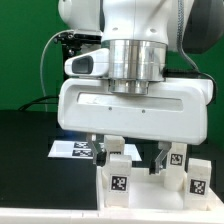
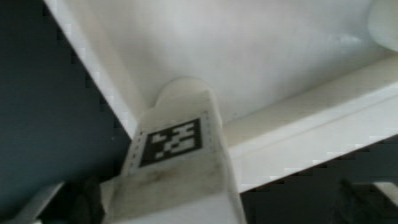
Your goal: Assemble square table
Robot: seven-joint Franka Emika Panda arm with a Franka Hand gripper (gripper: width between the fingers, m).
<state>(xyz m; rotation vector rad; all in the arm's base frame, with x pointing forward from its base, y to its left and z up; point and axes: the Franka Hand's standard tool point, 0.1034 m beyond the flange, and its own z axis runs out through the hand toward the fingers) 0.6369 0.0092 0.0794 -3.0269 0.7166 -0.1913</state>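
The square table's white tabletop (image 2: 231,50) lies under my gripper, its front edge low in the exterior view (image 1: 105,205). Four short white legs with black-and-white tags stand up from it: one (image 1: 119,176) right below the gripper, another close to it, two more (image 1: 178,160) (image 1: 198,181) toward the exterior view's right. My gripper (image 1: 130,155) hangs over the first leg, fingers straddling it. In the wrist view that leg (image 2: 175,140) rises between the two dark fingertips (image 2: 63,205), with a dark gap beside it. The gripper (image 2: 214,212) is open and holds nothing.
The marker board (image 1: 74,150) lies flat on the black table behind the legs, toward the exterior view's left. A green backdrop and black cables (image 1: 45,70) stand behind the arm.
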